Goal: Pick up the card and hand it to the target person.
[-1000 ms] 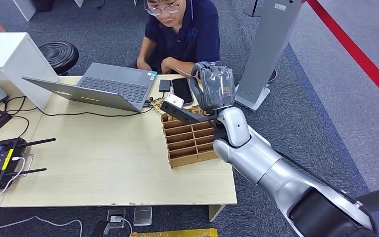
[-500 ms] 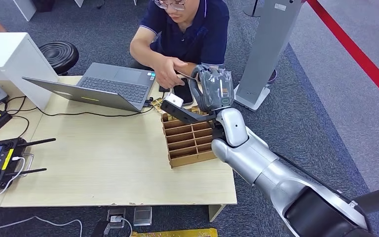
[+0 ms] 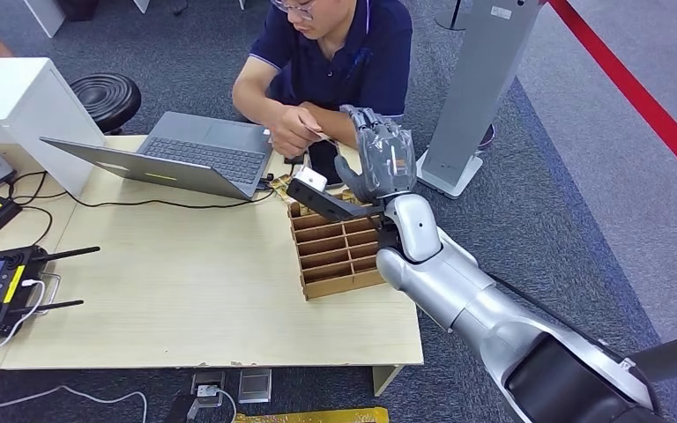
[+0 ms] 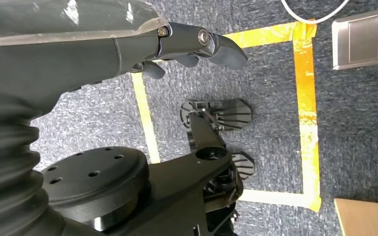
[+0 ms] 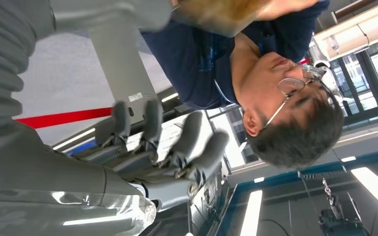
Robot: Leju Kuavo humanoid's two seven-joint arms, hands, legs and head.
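White card sits in the person's hand; right hand spread, empty.

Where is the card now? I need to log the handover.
In the head view, the card is pinched in the person's hand, beside the open right hand, above the phone.
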